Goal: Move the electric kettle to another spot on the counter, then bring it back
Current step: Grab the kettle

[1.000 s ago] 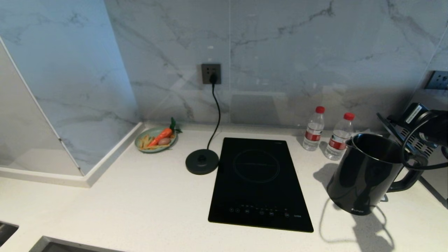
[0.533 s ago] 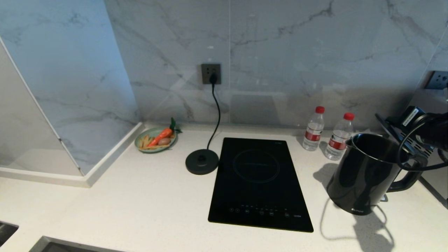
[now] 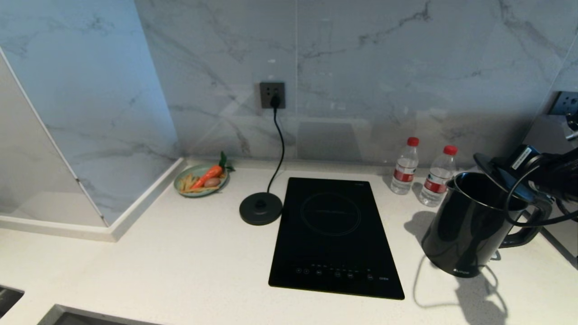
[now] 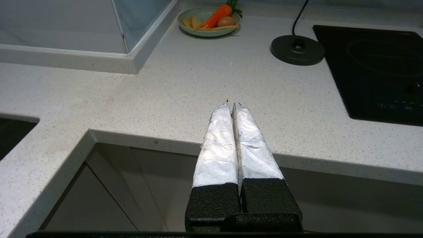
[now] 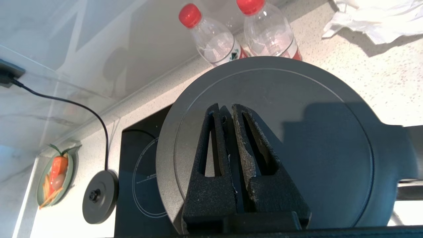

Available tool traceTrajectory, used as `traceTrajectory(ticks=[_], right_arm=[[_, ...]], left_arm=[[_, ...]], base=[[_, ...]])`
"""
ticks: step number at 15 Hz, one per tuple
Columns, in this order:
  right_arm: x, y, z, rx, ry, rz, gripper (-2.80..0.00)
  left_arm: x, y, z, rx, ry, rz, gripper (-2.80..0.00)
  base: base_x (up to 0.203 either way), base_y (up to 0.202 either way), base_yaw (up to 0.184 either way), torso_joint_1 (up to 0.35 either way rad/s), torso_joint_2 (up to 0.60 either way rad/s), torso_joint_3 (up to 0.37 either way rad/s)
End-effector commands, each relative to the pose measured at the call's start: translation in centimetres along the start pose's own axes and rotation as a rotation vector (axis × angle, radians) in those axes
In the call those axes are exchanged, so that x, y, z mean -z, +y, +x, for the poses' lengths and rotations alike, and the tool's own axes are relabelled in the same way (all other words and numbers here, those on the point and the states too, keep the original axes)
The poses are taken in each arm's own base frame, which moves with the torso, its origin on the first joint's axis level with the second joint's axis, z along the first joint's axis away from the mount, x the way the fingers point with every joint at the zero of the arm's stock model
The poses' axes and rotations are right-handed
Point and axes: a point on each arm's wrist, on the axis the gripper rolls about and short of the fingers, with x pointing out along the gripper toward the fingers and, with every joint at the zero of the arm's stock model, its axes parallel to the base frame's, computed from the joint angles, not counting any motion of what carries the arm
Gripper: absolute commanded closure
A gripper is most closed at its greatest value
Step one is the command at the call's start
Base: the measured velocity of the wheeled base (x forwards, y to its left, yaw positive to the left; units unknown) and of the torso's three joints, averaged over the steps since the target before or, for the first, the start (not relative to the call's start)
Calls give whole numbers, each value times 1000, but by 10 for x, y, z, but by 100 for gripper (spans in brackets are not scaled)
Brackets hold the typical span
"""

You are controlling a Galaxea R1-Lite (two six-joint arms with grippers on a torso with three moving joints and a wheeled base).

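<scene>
The electric kettle [image 3: 469,225], glossy black, stands on the counter [image 3: 180,253] at the far right, its handle [image 3: 526,232] turned right. Its round matte lid [image 3: 499,178] hangs half-raised, slanting over the open mouth. My right gripper [image 5: 224,107] is shut, its tips lying against the top of the lid [image 5: 297,132]; its arm [image 3: 557,174] comes in from the right edge. My left gripper [image 4: 230,104] is shut on nothing, hovering over the counter's front edge [image 4: 297,162], outside the head view.
The round power base [image 3: 261,208] with its cord sits left of the black cooktop [image 3: 334,234]. Two red-capped bottles [image 3: 405,167] [image 3: 437,176] stand just behind the kettle. A green plate [image 3: 180,180] of food is at the back left, a white cloth [image 5: 380,16] behind the kettle.
The kettle's lid has swung down and leftward from a steeper slant to a lower one over the mouth, with my right gripper following it. The kettle's body has stayed put.
</scene>
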Motion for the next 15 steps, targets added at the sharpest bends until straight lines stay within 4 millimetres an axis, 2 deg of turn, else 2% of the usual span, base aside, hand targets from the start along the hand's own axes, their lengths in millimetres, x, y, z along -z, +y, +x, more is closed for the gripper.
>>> traceTrajectory(ticks=[1, 11, 15], right_arm=[[4, -4, 8, 7, 15, 6, 0], [20, -15, 22, 26, 63, 4, 0], [21, -15, 23, 26, 66, 4, 0]], left_arm=[[0, 0, 0, -1, 0, 0, 0], [0, 0, 0, -1, 0, 0, 0], [0, 0, 0, -1, 0, 0, 0]], base=[[0, 0, 0, 0, 0, 0], [0, 0, 0, 0, 0, 0], [0, 0, 0, 0, 0, 0]])
